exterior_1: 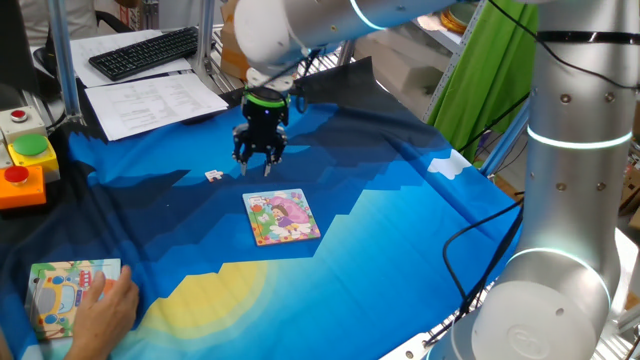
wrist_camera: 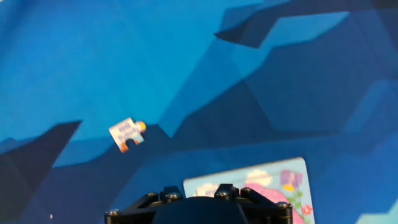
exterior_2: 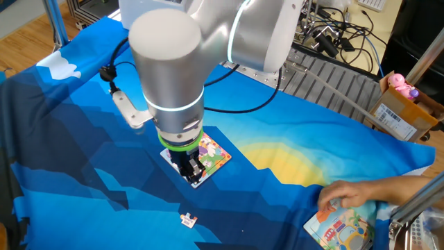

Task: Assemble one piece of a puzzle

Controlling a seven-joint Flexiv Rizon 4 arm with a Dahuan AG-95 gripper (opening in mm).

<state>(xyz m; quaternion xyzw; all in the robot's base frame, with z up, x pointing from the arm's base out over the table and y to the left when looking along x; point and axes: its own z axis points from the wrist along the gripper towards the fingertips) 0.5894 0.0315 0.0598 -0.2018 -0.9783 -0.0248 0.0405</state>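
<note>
Item: the hand (exterior_1: 260, 160), black, two-fingered, hanging above the worktop (exterior_1: 400, 230) at upper centre of one fixed view. Fingers point down, parted a little, nothing between them.

Item: the piece (exterior_1: 214, 175), small and whitish, lying loose on the blue cloth left of the hand in that view, apart from it. In the other fixed view it sits at lower centre (exterior_2: 188, 220), below the hand (exterior_2: 193, 171).

Item: the puzzle (exterior_1: 281, 217), pink-and-green picture with an orange edge, flat at centre frame, just below the hand and apart from the piece.

Step judged in hand: approach to pick up the piece; no grasp yet made. Next move calls for a sideways shift over the piece, then a descent with the fingers straddling it.

View differences: the hand view best shows the piece's (wrist_camera: 127, 134) tab outline and an orange mark at its edge, with a puzzle corner at lower right. Only the fixed views show a person's hand (exterior_1: 108, 305) resting on a second board (exterior_1: 62, 290) at a lower corner.
</note>
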